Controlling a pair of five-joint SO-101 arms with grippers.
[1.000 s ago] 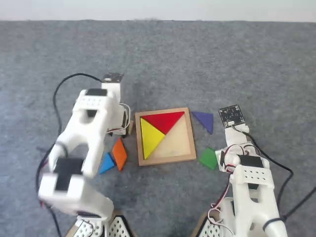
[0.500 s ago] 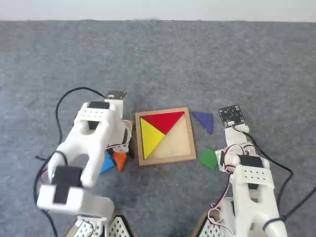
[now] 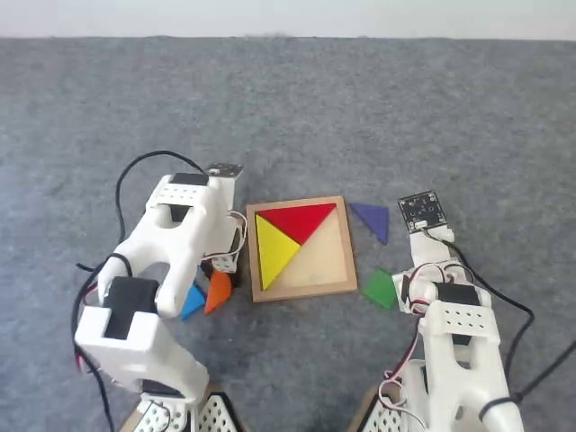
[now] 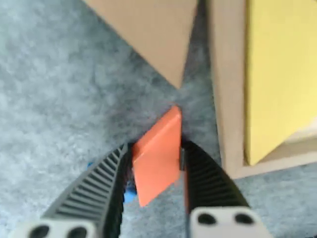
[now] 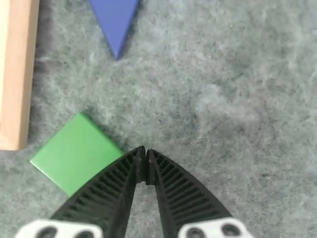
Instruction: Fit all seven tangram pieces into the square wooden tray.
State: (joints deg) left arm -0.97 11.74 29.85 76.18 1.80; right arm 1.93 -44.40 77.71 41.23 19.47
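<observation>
**Left jaws hold the orange piece, with the tray alongside**

High view: my left arm hangs over the orange parallelogram (image 3: 216, 291), which lies just outside the wooden tray (image 3: 302, 292). The small blue triangle (image 3: 190, 302) sits on the jaws' far side from the tray. The red triangle (image 3: 298, 220) and yellow triangle (image 3: 274, 247) are seated, and I judge the bare floor past them is the target, so the move is sideways over the wall. The left arm is clearly the nearer one.

Left wrist view: the left gripper (image 4: 156, 145) is clenched on the parallelogram's two long edges. Its long axis runs straight out along the jaws, roughly parallel to the tray wall just beside one jaw. A plain wooden triangle (image 4: 148, 29) lies ahead of the fingertips.

Right wrist view: the right gripper (image 5: 144, 161) is pressed together on nothing. The green square (image 5: 74, 158) is just beside one jaw, and the violet triangle (image 5: 116, 17) is well ahead.
</observation>
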